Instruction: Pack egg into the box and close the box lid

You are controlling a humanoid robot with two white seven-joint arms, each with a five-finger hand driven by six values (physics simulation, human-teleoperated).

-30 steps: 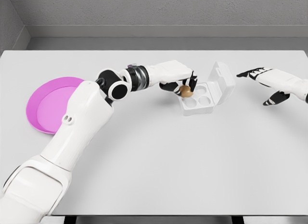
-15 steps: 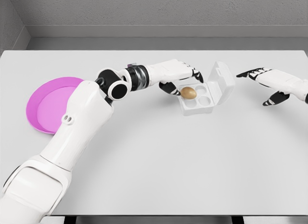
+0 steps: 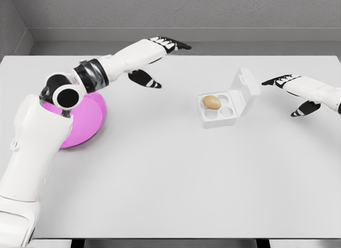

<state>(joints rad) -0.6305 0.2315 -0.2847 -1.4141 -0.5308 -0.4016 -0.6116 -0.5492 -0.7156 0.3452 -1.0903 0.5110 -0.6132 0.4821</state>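
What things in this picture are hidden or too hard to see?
All in the head view:
- Pink plate: its left part is hidden behind the left arm.
- Right hand: its arm is cut off by the picture's right edge.
- Box: the raised lid blocks whatever is behind it.
- Egg: its underside is hidden down in the cup.
- Table: the legs are mostly cut off at the bottom.

Glossy white arm shells, a black elbow disc, a ribbed dark-and-silver wrist collar, apparently black-padded fingers (image 3: pixel 151 82).

Bright even light, soft shadows, sharp
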